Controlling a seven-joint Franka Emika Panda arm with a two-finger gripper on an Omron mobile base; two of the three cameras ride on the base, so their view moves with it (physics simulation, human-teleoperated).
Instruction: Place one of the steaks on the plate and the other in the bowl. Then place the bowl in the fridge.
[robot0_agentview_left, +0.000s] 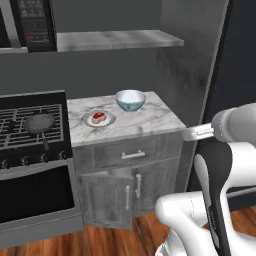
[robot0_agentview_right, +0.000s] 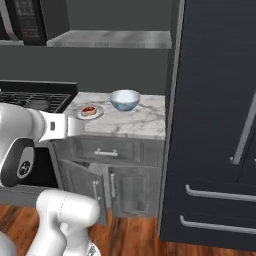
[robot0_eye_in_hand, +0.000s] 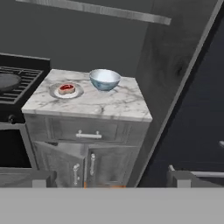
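Observation:
A red-centred steak (robot0_agentview_left: 98, 117) lies on the small whitish plate (robot0_agentview_left: 107, 121) on the marble counter, also seen as the steak (robot0_eye_in_hand: 67, 88) on the plate (robot0_eye_in_hand: 56, 92). The pale blue bowl (robot0_agentview_left: 130, 99) (robot0_eye_in_hand: 104, 79) stands upright just right of the plate; I cannot tell whether anything lies in it. The black fridge (robot0_agentview_right: 215, 100) (robot0_eye_in_hand: 197, 113) rises right of the counter, doors shut. My gripper (robot0_eye_in_hand: 111, 181) hangs well back from the counter and higher than its top. It is open, fingertips (robot0_eye_in_hand: 43, 178) wide apart, with nothing between them.
A gas stove with a dark frying pan (robot0_agentview_left: 40, 122) stands left of the counter (robot0_agentview_left: 150, 120). A microwave (robot0_agentview_left: 32, 22) and a marble shelf (robot0_agentview_left: 117, 39) hang above. The left cabinet door (robot0_agentview_left: 107, 200) under the counter is ajar. Wooden floor lies in front.

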